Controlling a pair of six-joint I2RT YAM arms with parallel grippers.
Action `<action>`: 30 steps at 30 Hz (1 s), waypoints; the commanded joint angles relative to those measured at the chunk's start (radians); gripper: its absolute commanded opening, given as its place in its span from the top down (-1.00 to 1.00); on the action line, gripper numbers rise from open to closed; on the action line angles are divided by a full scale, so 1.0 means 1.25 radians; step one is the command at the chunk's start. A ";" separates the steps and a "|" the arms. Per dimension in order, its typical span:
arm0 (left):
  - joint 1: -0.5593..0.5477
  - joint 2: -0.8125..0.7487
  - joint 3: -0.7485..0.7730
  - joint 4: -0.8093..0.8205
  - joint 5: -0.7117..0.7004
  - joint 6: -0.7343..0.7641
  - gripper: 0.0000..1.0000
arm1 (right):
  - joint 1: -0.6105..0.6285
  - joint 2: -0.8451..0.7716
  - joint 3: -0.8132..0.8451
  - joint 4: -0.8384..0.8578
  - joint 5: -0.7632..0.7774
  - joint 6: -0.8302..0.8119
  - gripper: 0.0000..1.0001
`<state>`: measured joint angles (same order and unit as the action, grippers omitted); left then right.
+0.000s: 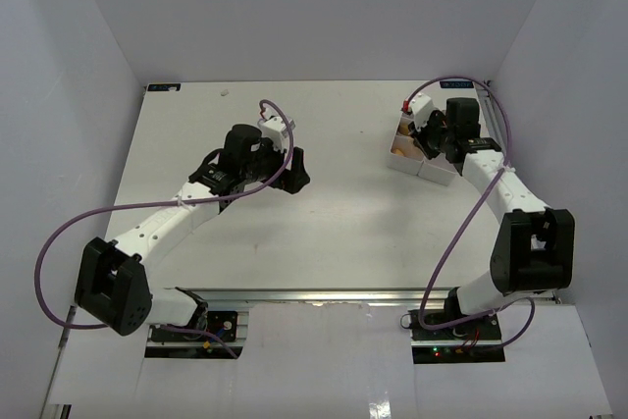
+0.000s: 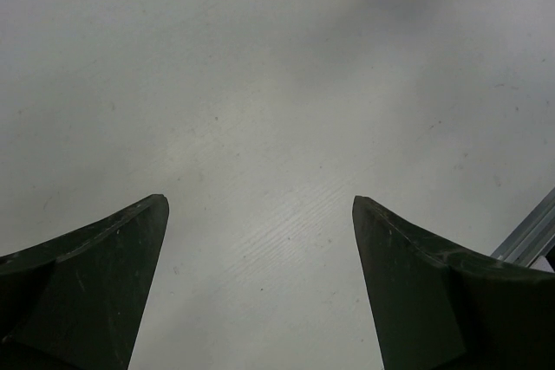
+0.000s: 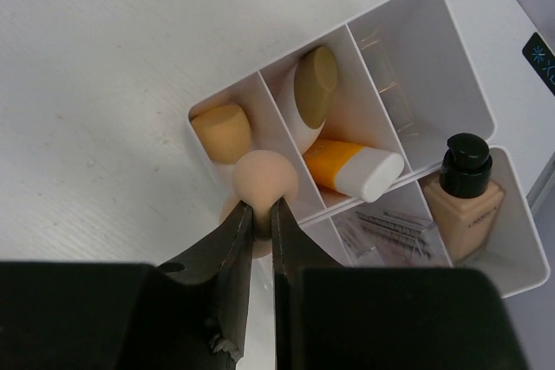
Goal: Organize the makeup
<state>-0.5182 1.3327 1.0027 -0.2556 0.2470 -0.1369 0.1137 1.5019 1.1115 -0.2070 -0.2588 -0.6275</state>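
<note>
- The right gripper (image 3: 260, 212) is pinching a beige egg sponge (image 3: 264, 179), with its jaws pressed together on the narrow end so the soft round body is bulging out past the fingertips.
- It is hanging over the near wall of the white tray (image 3: 434, 49), which is sitting by the far right corner of the counter (image 1: 324, 233).
- My read is that the sponge is being lined up with the narrow end compartment, where a darker orange sponge (image 3: 221, 132) is already lying, so like goes with like.
- Whether the held sponge is touching the tray wall, I cannot tell.
- The next compartment is holding an olive-tipped white oval (image 3: 308, 84) and, beside it, the orange tube (image 3: 351, 171) with its white cap.
- The beige bottle (image 3: 464, 192) with the dark cap is standing alone in the outer compartment.
- The right arm is reaching forward from the near right edge, elbow bent and wrist tipping down over the tray.
- The left gripper (image 2: 258, 205) is hovering over bare counter near the middle, jaws wide apart with nothing between them.
- Its arm is stretching diagonally from the near left corner, and I'd judge it is on the move.
</note>
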 commanded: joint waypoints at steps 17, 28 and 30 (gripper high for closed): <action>-0.001 -0.085 -0.012 0.009 -0.036 0.027 -0.96 | 0.075 0.139 0.078 0.059 0.175 -0.157 0.40; -0.001 -0.089 -0.014 0.009 -0.041 0.030 -0.96 | 0.080 0.119 0.044 0.062 0.170 -0.157 -0.14; -0.001 -0.089 -0.016 0.009 -0.042 0.030 -0.96 | 0.078 0.113 0.046 0.053 0.162 -0.150 -0.15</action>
<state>-0.5190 1.2640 0.9901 -0.2546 0.2012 -0.1116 0.2081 1.6752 1.1706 -0.1608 -0.0448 -0.8200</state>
